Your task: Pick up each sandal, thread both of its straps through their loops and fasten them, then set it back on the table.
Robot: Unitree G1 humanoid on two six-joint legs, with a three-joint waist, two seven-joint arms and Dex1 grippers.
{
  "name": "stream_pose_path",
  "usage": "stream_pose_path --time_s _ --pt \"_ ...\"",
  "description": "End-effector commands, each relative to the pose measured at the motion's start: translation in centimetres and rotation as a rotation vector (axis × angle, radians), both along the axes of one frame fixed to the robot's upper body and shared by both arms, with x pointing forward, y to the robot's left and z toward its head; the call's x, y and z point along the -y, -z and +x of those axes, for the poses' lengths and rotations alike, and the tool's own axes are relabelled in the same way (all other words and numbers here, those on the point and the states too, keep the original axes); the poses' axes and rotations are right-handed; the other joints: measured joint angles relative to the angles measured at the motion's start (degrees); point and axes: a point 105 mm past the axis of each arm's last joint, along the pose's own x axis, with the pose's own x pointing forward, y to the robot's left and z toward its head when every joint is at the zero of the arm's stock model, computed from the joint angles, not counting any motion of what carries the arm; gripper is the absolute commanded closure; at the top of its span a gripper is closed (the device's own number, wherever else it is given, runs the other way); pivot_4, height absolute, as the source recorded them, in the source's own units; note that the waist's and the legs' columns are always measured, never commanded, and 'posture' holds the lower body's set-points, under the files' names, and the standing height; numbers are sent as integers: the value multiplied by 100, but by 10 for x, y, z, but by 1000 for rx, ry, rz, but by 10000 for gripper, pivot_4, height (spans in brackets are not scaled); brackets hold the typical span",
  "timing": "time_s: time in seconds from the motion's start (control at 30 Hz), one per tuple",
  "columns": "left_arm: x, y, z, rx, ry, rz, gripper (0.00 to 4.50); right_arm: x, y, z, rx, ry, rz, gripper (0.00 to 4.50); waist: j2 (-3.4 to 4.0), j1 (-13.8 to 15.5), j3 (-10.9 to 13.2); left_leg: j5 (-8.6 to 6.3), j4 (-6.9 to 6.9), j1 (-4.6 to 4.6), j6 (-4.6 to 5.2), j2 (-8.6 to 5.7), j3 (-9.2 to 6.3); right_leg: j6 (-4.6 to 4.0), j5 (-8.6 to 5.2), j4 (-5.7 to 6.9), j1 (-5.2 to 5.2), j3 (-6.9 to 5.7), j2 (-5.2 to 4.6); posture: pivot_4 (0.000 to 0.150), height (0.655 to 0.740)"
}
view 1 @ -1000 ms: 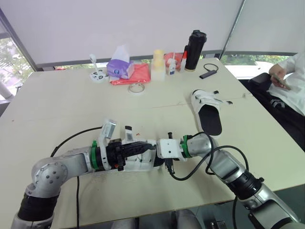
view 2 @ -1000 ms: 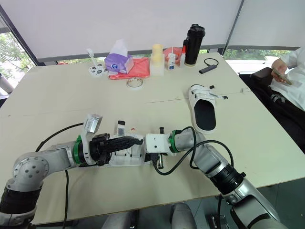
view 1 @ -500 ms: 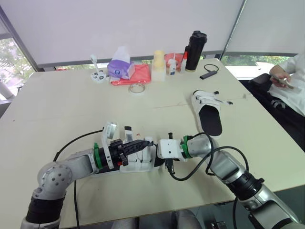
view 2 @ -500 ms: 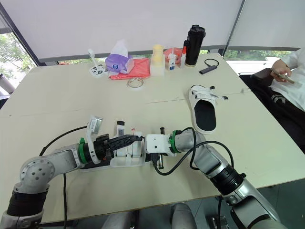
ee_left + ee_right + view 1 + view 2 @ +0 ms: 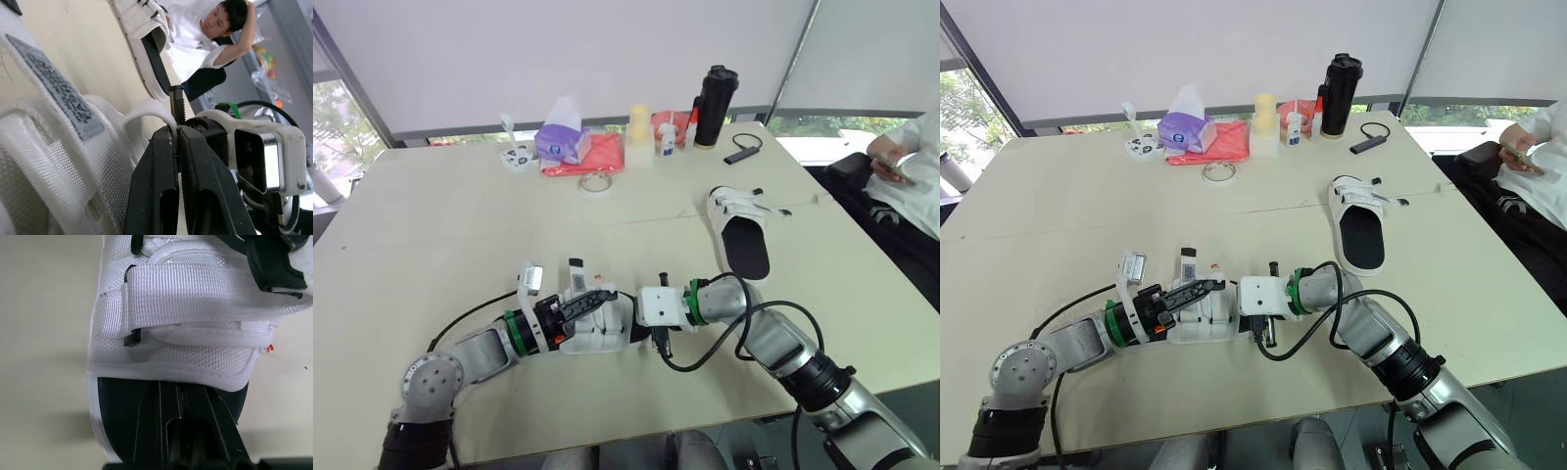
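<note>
Sandal 1 (image 5: 597,333) lies near the table's (image 5: 450,215) front edge, between my 2 grippers. I see the left gripper (image 5: 175,131) on its straps, fingers pressed together at the curve of 1 strap (image 5: 146,110); whether they nip it, I cannot tell. The right gripper (image 5: 183,387) lies along the black insole (image 5: 117,406), fingers closed against each other. Sandal 2 (image 5: 742,230) sits toward the right edge.

Large cream table (image 5: 440,206) — two tops butted, seam across. White roller blinds (image 5: 558,49) behind; daylight and green foliage through the dark-framed left window (image 5: 331,122).
</note>
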Motion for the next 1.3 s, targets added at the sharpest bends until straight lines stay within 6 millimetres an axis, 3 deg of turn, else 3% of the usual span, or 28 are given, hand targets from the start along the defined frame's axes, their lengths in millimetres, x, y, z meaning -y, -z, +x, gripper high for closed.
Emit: stream_pose_path --time_s 0.03,0.23,0.4,0.77,0.9,1.03,1.17,1.3 --pt "-8 0 4 -3 -50 -18 30156 21 33 1 -89 75 -118 45000 2 -1 -1 0 0 0 0 0 0 0 0 -2 1 0 0 1500 7400" --pt "-11 3 6 -24 -65 -55 279 21 33 1 -89 74 -119 45000 5 4 -9 -1 0 4 -1 -1 0 0 0 -8 7 0 -1 1500 7400" --pt "-16 3 9 -10 -85 -80 279 21 34 0 -92 79 -115 45000 6 -4 -12 -10 0 10 -16 -1 0 0 -1 -22 8 -1 -1 1500 7400" --pt "-16 -66 15 233 -3 -150 279 20 34 1 -92 78 -114 45000 3 -8 -10 -10 0 6 -17 -2 0 0 -1 -27 6 -2 -3 1500 7400" --pt "-10 -78 14 298 66 -95 279 20 33 2 -90 78 -114 45000 3 -13 -9 -9 -2 5 -15 -2 2 0 0 -25 14 -2 -2 1500 7400" --pt "-3 -79 8 339 140 -35 279 19 33 3 -90 78 -114 45000 1 -14 -8 -5 -5 5 -7 -2 2 0 0 -24 12 -2 -2 1500 7400" --pt "3 -62 -2 440 304 206 279 19 33 3 -88 79 -113 45000 0 -22 -4 -9 -6 4 -14 -2 7 0 0 -26 1 -2 -1 1500 7400" --pt "2 -56 4 545 352 321 279 20 33 3 -88 80 -114 45000 -1 -19 -3 -14 -8 -1 -22 0 11 -1 -1 -32 -23 -2 -3 1500 7400"
